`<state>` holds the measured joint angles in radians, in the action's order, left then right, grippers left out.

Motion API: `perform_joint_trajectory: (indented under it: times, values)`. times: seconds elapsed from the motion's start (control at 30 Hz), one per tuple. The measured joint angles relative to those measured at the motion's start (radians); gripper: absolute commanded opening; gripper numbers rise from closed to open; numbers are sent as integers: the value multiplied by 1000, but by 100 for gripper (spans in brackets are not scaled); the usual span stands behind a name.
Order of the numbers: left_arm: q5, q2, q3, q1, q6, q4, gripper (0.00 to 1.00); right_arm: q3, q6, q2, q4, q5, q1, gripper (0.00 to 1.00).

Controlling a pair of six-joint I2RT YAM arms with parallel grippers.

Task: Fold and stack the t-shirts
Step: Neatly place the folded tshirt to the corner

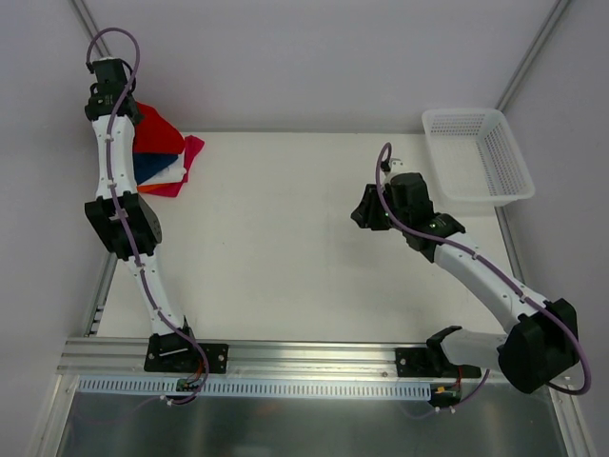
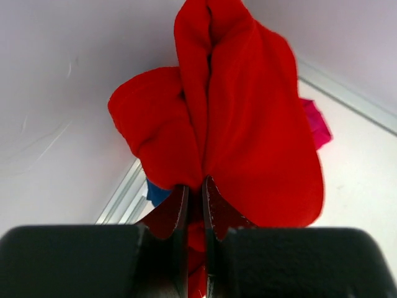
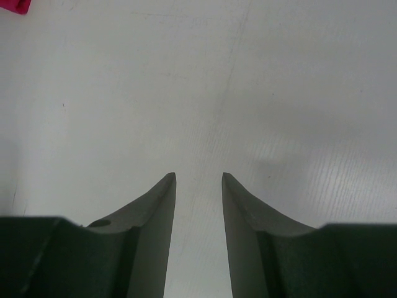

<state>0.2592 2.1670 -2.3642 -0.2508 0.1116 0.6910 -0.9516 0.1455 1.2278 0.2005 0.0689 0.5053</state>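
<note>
Red t-shirt (image 2: 248, 124) clamped in left gripper (image 2: 195, 181), bunched over the folded stack (image 1: 157, 168) at far-left corner of the table (image 1: 304, 238). Right gripper (image 3: 198, 180) jaws parted, holding nothing, well above the table

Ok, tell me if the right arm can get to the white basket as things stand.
Probably yes. The basket sits close to the right end effector, on that arm's side, with nothing lying between them; the jaws are open and empty.

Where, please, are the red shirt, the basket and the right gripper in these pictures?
red shirt (image 2: 248, 124): left wrist view, middle of the bunched cloth.
basket (image 1: 487, 198): top view, its near wall.
right gripper (image 3: 198, 175): right wrist view, midway between its fingertips.
</note>
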Motion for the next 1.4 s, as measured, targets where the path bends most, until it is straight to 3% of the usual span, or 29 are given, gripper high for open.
perform_joint_trajectory:
  times: [0.4, 0.77, 0.83, 0.87, 0.9, 0.93, 1.4]
  values:
    - [175, 95, 123, 0, -4, -16, 0, 34, 12, -57, -10, 24, 0, 39]
    - [303, 171, 142, 0, -18, -23, 0, 50, 12, -66, -15, 30, 0, 39]
    - [305, 171, 142, 2, -20, -25, 11, 50, 12, -66, -16, 34, 0, 39]
    - [306, 171, 142, 1, -23, -25, 27, 50, 12, -66, -17, 37, 0, 39]
    - [308, 171, 142, 1, -28, -24, 93, 50, 12, -66, -17, 39, 0, 39]
    - [315, 171, 142, 1, -34, -23, 99, 50, 12, -66, -17, 41, 0, 39]
    - [357, 153, 142, 23, -31, -26, 99, 66, 23, -65, -33, 52, 0, 39]
